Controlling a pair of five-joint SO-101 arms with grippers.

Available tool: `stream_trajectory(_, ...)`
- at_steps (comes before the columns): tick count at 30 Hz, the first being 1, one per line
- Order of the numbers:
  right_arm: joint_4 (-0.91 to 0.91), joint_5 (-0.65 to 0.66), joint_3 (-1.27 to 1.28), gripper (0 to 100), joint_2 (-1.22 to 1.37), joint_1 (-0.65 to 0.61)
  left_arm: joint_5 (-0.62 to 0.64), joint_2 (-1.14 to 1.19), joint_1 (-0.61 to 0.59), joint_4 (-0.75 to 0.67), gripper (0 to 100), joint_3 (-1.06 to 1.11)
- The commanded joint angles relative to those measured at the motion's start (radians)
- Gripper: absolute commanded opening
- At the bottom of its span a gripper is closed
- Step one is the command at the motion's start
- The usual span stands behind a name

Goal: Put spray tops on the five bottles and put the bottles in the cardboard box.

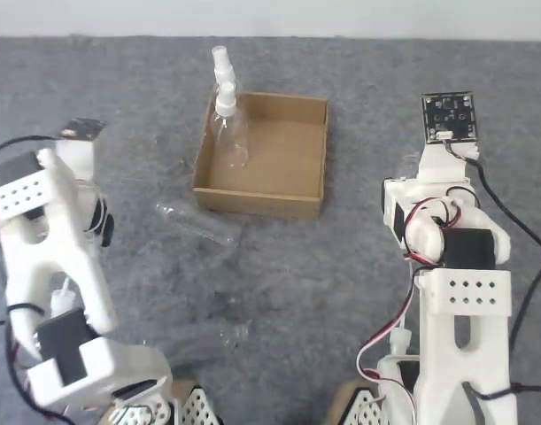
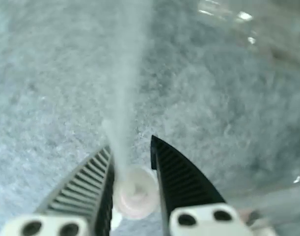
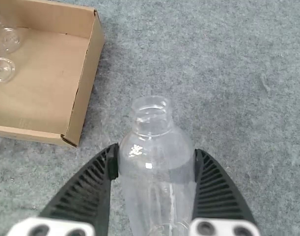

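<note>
Partly | right hand (image 3: pixel 154 150) grips bottle (image 3: pixel 151 125), base cut off | spray top (image 2: pixel 136 191) tube blurred

Cardboard box (image 1: pixel 257 202): 2 bottles (image 1: pixel 230 137) along left wall, right side free

**Soft, even light, few shadows**

Bright, diffuse light falls from above on the grey felt table cover (image 1: pixel 341 292). Shadows stay faint (a thin one hugs the near wall of the brown cardboard box (image 1: pixel 257 202)). Small white glints sit on the clear plastic bottle (image 3: pixel 154 167).
</note>
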Motion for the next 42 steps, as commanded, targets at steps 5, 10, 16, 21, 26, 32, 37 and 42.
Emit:
stream_trajectory(5, -0.022, -0.009, -0.015, 9.2, -0.035, 0.010, 0.601, 0.002, -0.002, -0.014, 2, -0.125)
stream_trajectory(10, -0.021, -0.009, -0.015, 9.2, -0.035, 0.008, 0.959, 0.002, -0.002, -0.014, 2, -0.125)
stream_trajectory(16, -0.021, -0.009, -0.015, 9.2, -0.035, 0.007, 1.191, 0.002, -0.005, -0.015, 2, -0.128)
stream_trajectory(21, -0.021, -0.009, -0.015, 9.2, -0.035, 0.007, 1.290, 0.003, -0.008, -0.049, 2, -0.122)
stream_trajectory(26, -0.022, -0.009, -0.015, 9.2, -0.035, 0.010, 1.275, 0.003, -0.014, -0.043, 7, -0.125)
stream_trajectory(32, -0.024, -0.009, -0.015, 9.2, -0.035, 0.008, 1.278, -0.009, -0.020, 0.002, 28, -0.133)
stream_trajectory(37, -0.024, -0.009, -0.015, 9.2, -0.035, 0.008, 1.275, -0.009, -0.054, 0.117, 28, -0.243)
stream_trajectory(42, -0.024, -0.009, -0.014, 9.1, -0.035, 0.007, 1.162, -0.009, -0.140, 0.193, 25, -0.398)
